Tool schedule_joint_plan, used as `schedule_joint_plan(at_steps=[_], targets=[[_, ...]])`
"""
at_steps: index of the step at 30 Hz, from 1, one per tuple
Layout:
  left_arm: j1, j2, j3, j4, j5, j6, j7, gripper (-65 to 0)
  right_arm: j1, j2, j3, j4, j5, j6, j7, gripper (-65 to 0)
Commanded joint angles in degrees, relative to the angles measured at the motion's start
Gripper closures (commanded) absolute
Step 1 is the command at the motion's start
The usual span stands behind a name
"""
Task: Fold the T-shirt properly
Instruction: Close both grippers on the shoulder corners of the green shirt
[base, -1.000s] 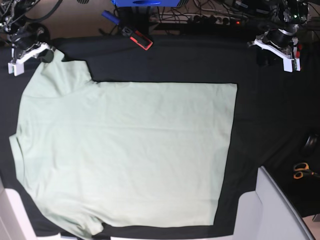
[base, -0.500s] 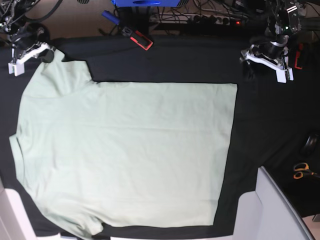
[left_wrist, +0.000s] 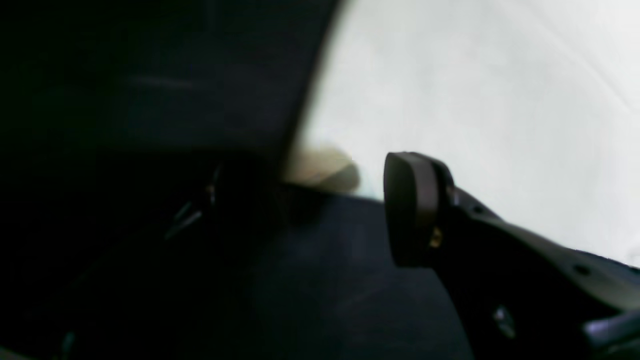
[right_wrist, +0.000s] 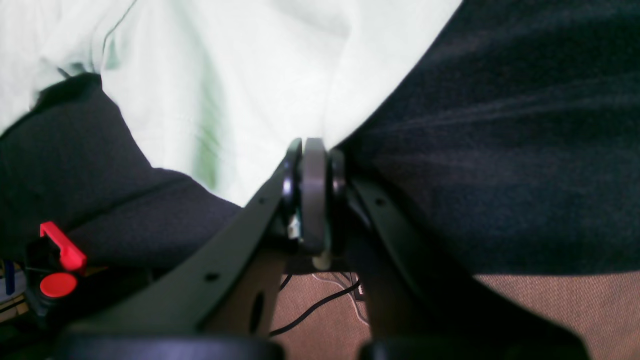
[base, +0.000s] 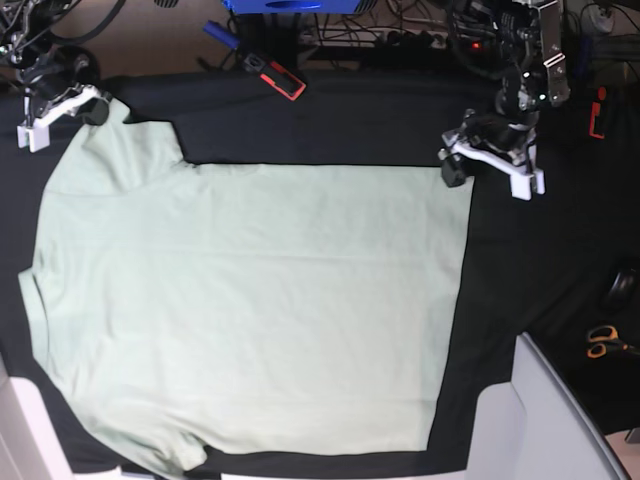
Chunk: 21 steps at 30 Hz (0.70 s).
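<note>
The T-shirt (base: 250, 300) lies spread flat on the black tablecloth (base: 330, 125), pale mint-green, sleeves at the left and straight hem at the right. My left gripper (base: 490, 170) stands open over the hem's far right corner. In the left wrist view the left gripper (left_wrist: 320, 205) shows one dark pad (left_wrist: 410, 210), with the T-shirt (left_wrist: 475, 100) just beyond it. My right gripper (base: 60, 115) rests shut at the tip of the far sleeve. In the right wrist view the right gripper (right_wrist: 310, 150) has its pads pressed together where the T-shirt (right_wrist: 250, 90) edge ends. I cannot tell whether cloth is pinched.
A red-and-black tool (base: 275, 75) lies at the cloth's far edge, beside a blue object (base: 290, 5) and cables. Orange-handled scissors (base: 603, 341) lie at the right. A pale grey box (base: 545, 420) stands at the near right corner. A red clamp (right_wrist: 60, 255) shows near the right arm.
My left arm has swung from the far right corner toward the shirt's hem corner, and its jaws have opened wider. The right arm and the shirt have not moved.
</note>
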<state>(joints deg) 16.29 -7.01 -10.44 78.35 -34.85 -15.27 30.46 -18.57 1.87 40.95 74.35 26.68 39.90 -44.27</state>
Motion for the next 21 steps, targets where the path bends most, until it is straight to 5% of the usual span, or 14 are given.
schedule_joint_plan(at_steps=[1, 11, 17, 21], targets=[[-0.51, -0.34, 0.55, 0.03, -0.53, -0.43, -0.52, -40.1, -0.38, 0.11, -0.20, 0.07, -1.49, 0.10, -1.84, -0.1], [-1.48, -0.16, 1.51, -4.37, -0.53, -0.43, -0.96, -37.5, -0.64, 0.81, -0.20, -0.02, -1.58, 0.10, -1.84, -0.1], [-1.74, -0.16, 1.78, -4.98, -0.53, -0.43, -0.96, 0.0, -0.64, 0.90, -0.20, -0.02, -1.58, 0.10, -1.93, -0.1], [-1.83, -0.16, 1.60, -6.48, -0.27, -0.43, -0.96, 0.0, -0.91, 0.99, -0.20, 0.42, -1.58, 0.10, -2.10, -0.1]])
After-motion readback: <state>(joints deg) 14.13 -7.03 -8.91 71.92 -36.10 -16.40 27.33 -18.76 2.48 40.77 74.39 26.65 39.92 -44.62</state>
